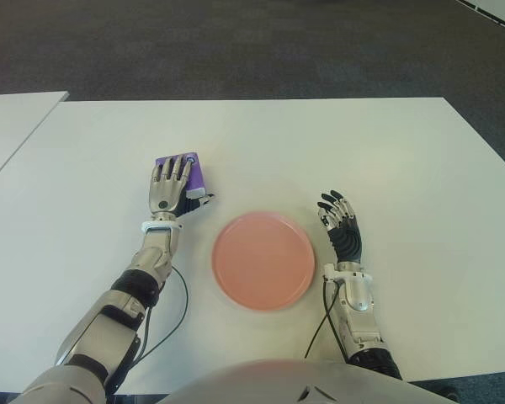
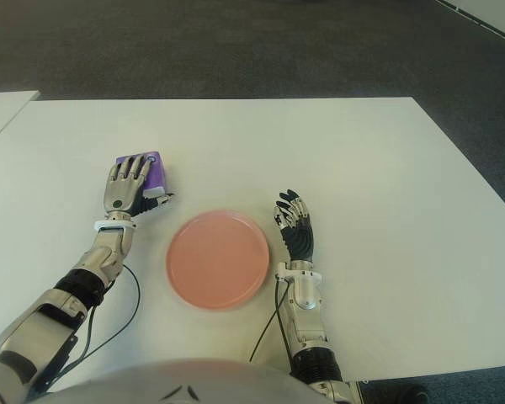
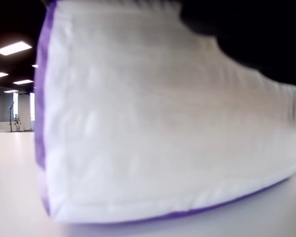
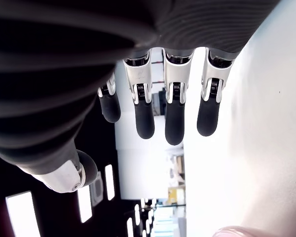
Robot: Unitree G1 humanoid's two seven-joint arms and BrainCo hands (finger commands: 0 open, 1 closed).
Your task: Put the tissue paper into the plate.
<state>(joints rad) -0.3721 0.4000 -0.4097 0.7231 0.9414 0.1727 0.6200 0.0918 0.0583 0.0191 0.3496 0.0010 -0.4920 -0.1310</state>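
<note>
White bench [image 1: 404, 160] carries everything. Right hand [image 1: 342, 229] shows just right of the pink plate [image 1: 263, 260], fingers spread, holding nothing. Left hand [image 1: 170, 189] lies over the purple tissue pack [image 1: 194, 172], which sits on the bench beyond and left of the plate, well outside it; fingers drape the pack top, thumb at its plate-side face, so I judge it clamped on the pack. Risk: the soft pack may squash and slip on lifting, or snag the plate rim. Left forearm runs low, wrist nearly straight.
</note>
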